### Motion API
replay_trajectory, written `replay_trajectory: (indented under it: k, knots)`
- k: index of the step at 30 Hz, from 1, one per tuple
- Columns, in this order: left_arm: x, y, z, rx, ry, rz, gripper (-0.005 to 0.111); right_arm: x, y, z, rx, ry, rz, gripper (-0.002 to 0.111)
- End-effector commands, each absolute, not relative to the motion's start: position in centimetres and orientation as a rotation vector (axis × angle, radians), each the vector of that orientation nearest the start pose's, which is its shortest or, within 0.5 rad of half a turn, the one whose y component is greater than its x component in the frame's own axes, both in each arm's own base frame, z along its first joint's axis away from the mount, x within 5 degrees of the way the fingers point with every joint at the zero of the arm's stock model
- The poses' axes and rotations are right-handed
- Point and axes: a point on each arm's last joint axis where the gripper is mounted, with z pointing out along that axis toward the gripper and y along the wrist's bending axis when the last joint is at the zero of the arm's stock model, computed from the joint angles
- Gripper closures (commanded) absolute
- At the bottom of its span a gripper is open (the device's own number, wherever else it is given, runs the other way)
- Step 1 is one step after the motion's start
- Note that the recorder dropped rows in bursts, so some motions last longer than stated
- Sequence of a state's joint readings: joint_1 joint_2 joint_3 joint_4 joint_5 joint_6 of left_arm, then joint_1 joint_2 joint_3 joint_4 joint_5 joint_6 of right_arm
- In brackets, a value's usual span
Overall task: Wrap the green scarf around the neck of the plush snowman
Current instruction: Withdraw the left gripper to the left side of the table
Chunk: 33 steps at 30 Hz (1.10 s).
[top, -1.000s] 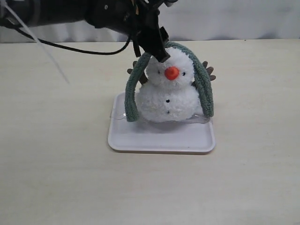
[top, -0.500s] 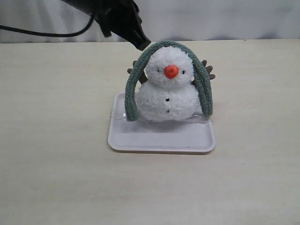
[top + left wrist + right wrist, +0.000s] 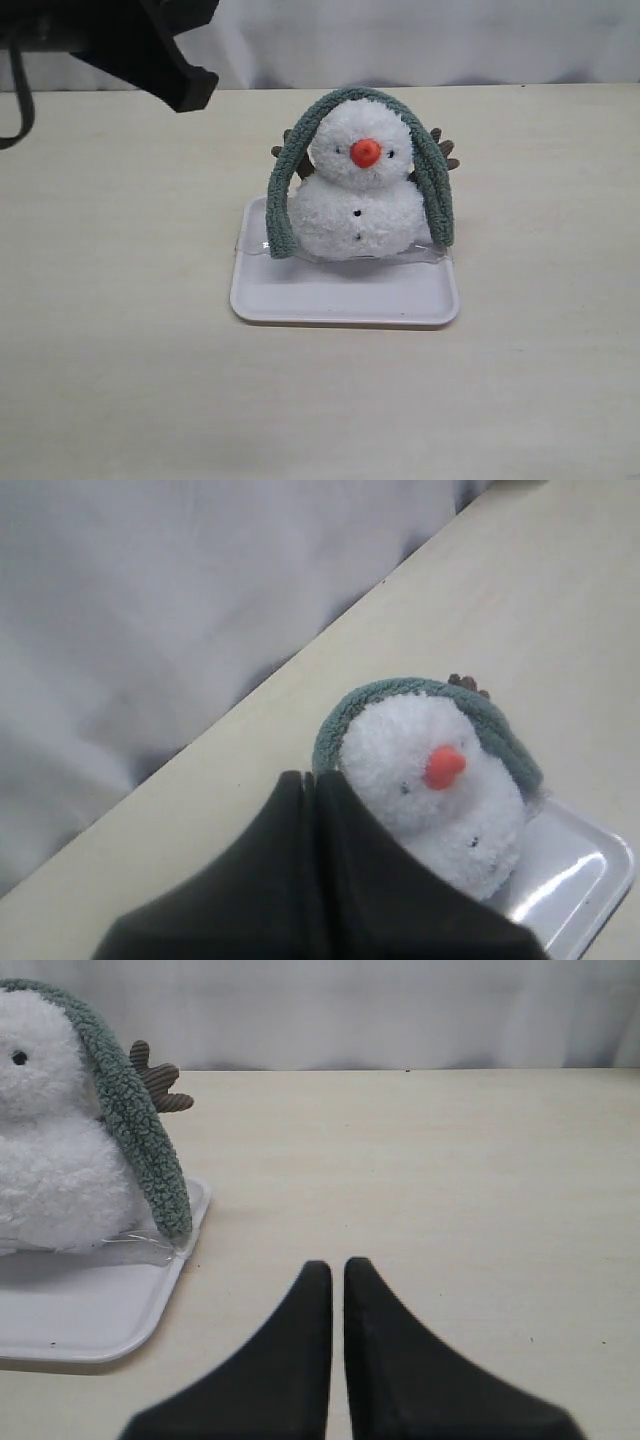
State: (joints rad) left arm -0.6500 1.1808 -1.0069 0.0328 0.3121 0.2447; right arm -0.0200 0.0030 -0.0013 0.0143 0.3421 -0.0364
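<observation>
The white plush snowman (image 3: 357,195) sits upright on a white tray (image 3: 345,295). The green scarf (image 3: 352,97) is draped over the top of its head, and both ends hang down its sides to the tray; the neck stays uncovered in front. My left gripper (image 3: 190,88) is shut and empty, raised at the back left, apart from the snowman. In the left wrist view its fingertips (image 3: 312,780) meet beside the snowman (image 3: 435,780) and scarf (image 3: 420,692). My right gripper (image 3: 336,1268) is shut over bare table, to the right of the scarf's hanging end (image 3: 140,1125).
A pale curtain (image 3: 420,40) runs behind the table's far edge. Brown twig arms (image 3: 445,150) stick out behind the snowman on both sides. The tray (image 3: 80,1310) edge lies near my right gripper.
My left gripper has let go of the scarf near the snowman's head and pulled away up and to the left. The scarf stays draped over the head.
</observation>
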Motion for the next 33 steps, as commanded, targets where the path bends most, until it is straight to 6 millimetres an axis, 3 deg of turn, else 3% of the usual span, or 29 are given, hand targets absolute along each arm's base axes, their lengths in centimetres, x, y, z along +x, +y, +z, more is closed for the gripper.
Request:
replay_trajectory:
  k: [1, 5, 10, 16, 25, 28, 33]
  knots:
    - [20.3, -15.4, 34.8, 0.823, 1.825, -0.303, 0.107, 5.3, -0.1, 18.2, -0.005, 1.827, -0.026, 0.104]
    - [20.4, -15.5, 32.2, 0.840, 1.873, -0.296, 0.107, 5.3, -0.1, 18.2, -0.005, 1.827, -0.026, 0.104]
    - [20.6, -15.6, 31.9, 0.779, 1.759, -0.314, 0.107, 5.3, -0.1, 18.2, -0.005, 1.827, -0.026, 0.104]
    - [21.6, -16.4, 31.8, 0.836, 1.587, -0.247, 0.107, 5.3, -0.1, 18.2, -0.005, 1.827, -0.026, 0.104]
    - [22.7, -17.4, 29.8, 0.962, 1.584, -0.179, 0.107, 5.4, -0.2, 18.3, -0.028, 1.821, -0.059, 0.104]
    - [22.7, -17.4, 29.5, 0.971, 1.613, -0.174, 0.107, 5.6, -0.1, 19.3, -0.031, 1.706, -0.063, 0.104]
    - [22.7, -17.4, 29.5, 0.969, 1.619, -0.176, 0.107, 5.4, -0.1, 22.6, -0.028, 1.343, -0.067, 0.104]
